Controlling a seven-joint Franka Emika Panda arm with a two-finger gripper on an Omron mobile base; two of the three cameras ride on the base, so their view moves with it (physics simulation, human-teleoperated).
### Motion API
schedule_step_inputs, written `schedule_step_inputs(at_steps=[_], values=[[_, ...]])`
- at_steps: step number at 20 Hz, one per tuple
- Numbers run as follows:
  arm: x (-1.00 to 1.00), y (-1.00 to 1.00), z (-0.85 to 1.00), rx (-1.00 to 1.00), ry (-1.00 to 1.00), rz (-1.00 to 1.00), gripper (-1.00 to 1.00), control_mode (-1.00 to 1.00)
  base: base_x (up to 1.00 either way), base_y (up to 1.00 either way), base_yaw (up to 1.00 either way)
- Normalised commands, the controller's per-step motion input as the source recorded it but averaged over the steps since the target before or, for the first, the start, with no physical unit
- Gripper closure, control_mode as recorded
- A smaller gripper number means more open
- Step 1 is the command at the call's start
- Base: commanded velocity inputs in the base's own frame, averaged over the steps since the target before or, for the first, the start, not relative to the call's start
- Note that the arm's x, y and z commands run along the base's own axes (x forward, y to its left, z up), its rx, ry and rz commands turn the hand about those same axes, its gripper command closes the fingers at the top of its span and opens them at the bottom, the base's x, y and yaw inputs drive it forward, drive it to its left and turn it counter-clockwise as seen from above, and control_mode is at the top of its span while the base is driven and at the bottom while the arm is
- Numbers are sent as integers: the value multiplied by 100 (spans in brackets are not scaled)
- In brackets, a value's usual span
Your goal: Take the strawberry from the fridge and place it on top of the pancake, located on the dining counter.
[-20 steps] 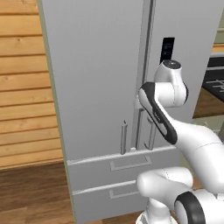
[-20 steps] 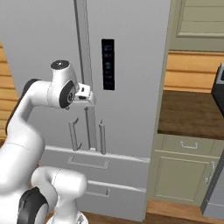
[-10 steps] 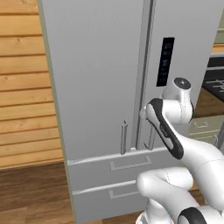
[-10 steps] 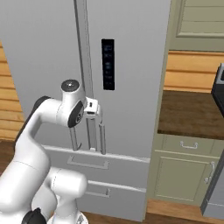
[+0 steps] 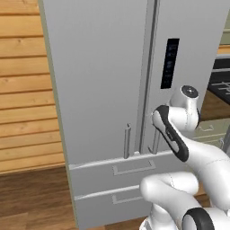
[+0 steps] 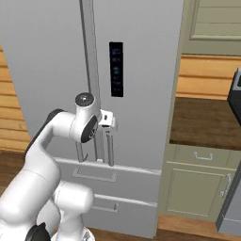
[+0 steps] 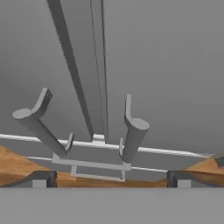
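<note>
Fridge (image 5: 99,90) shut, strawberry presumably inside, unseen. Fingers (image 7: 109,179) spread wide, holding nothing, above right door handle (image 7: 131,138). Risk: off-centre approach slips past the slim bar or snags the left handle (image 7: 37,127)

- I'm looking at a rendered home kitchen.
- A tall light-grey fridge (image 5: 103,90) stands shut in front of me, with 2 bar handles (image 7: 131,135), 2 bottom drawers (image 5: 117,179) and a dark control panel (image 6: 116,69).
- Olive-green cabinets (image 6: 197,188) carry a dark countertop (image 6: 207,122).
- Wood-plank walls (image 5: 22,90) and wooden floor (image 5: 31,197).
</note>
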Motion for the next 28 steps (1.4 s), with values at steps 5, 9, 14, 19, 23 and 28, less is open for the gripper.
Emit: schedule_step_inputs(at_steps=[5,9,14,19,23,28], values=[[65,-61,-33,0,0,4,-100,-100,0,0,0],[18,-9,-16,0,0,0,-100,-100,0,0,0],[21,17,-26,0,3,0,-100,-100,0,0,0],[15,3,-32,0,2,0,-100,-100,0,0,0],[18,1,-31,0,0,0,-100,-100,0,0,0],[19,1,-32,0,0,0,-100,-100,0,0,0]])
